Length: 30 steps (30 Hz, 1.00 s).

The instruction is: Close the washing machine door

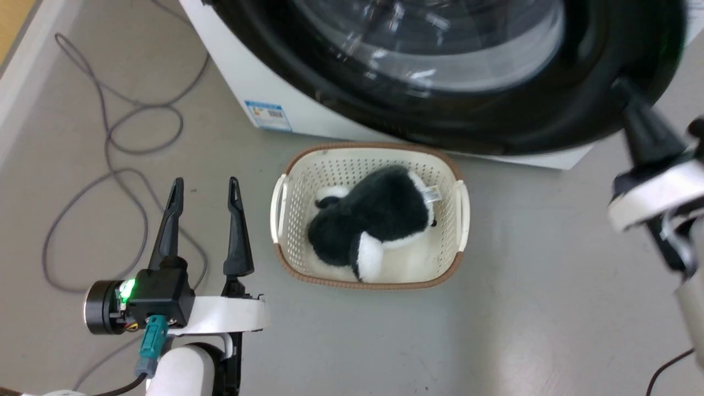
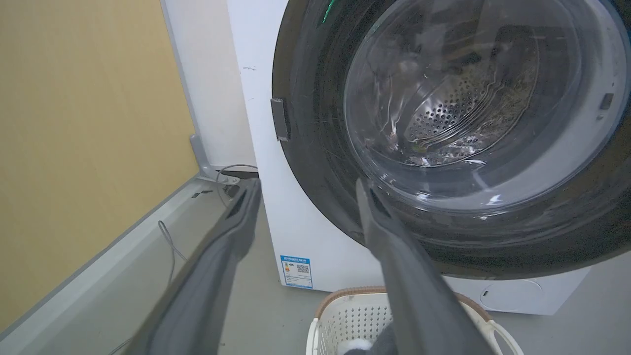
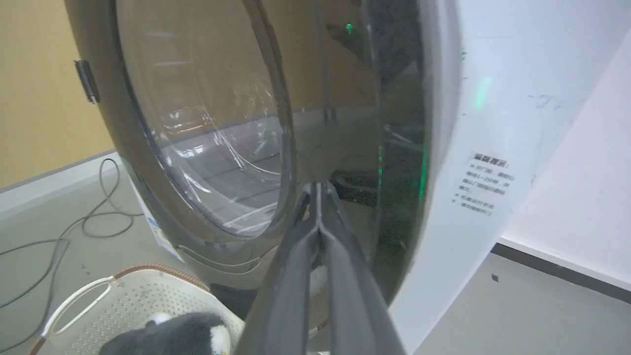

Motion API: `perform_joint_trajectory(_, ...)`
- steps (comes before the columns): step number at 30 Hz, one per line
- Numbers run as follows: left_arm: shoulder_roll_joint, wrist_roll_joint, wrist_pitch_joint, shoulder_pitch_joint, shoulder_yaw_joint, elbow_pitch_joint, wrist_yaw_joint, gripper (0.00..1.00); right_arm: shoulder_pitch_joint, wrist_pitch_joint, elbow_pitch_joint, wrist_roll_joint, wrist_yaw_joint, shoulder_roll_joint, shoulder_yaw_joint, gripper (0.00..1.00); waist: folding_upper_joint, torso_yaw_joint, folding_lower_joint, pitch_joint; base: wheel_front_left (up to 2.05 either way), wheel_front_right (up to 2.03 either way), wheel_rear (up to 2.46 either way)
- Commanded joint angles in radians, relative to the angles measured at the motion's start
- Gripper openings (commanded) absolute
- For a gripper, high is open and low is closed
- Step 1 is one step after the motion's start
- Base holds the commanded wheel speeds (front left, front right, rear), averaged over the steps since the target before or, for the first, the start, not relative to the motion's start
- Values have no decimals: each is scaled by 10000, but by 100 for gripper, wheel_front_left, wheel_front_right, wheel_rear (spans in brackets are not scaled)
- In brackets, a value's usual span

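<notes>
Touching washing machine door (image 3: 207, 148): closed right end effector (image 3: 318, 190), wrist view.

A small blue-edged sticker (image 2: 296, 271) low on the white front of the washing machine (image 2: 296, 222) carries a square code and print too fine to read. A pale label (image 3: 485, 183) on the white panel beside the washing machine door (image 3: 399, 98) bears several lines of dark characters, blurred beyond reading. The tag (image 1: 433, 193) on the plush toy (image 1: 374, 214) is illegible.

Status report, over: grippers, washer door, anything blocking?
Left gripper open, hovering clear. Right gripper shut, tips against washing machine door rim. Door latch unconfirmed. Basket with plush toy on floor beneath door.
</notes>
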Motion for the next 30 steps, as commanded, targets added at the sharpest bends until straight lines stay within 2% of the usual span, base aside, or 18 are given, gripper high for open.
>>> perform_joint_trajectory(1, -8, 18, -45, -168, -22, -23, 41, 100, -337, -44, 216, -40, -19, -97, -108, 0, 0, 111, -1, 154, 0, 0, 0)
perform_joint_trajectory(12, -28, -146, -45, -478, -166, -56, 159, 100, -2511, -44, 2399, -606, -19, -312, -500, 0, 0, 353, -1, 743, 0, 0, 0)
perform_joint_trajectory(20, -30, -218, -45, -602, -225, -3, 276, 100, -3448, -44, 3539, -1322, -19, -165, -1071, 0, 0, 366, -1, 820, 0, 0, 0)
perform_joint_trajectory(25, -31, -155, -45, -503, -137, 72, 288, 100, -3280, -44, 3536, -1522, -19, 175, -1505, 0, 0, 229, -1, 543, 0, 0, 0)
perform_joint_trajectory(30, -31, -46, -45, -242, 77, 231, 260, 100, -2352, -44, 2589, -1508, -19, 529, -1805, 0, 0, -115, -1, -41, 0, 0, 0)
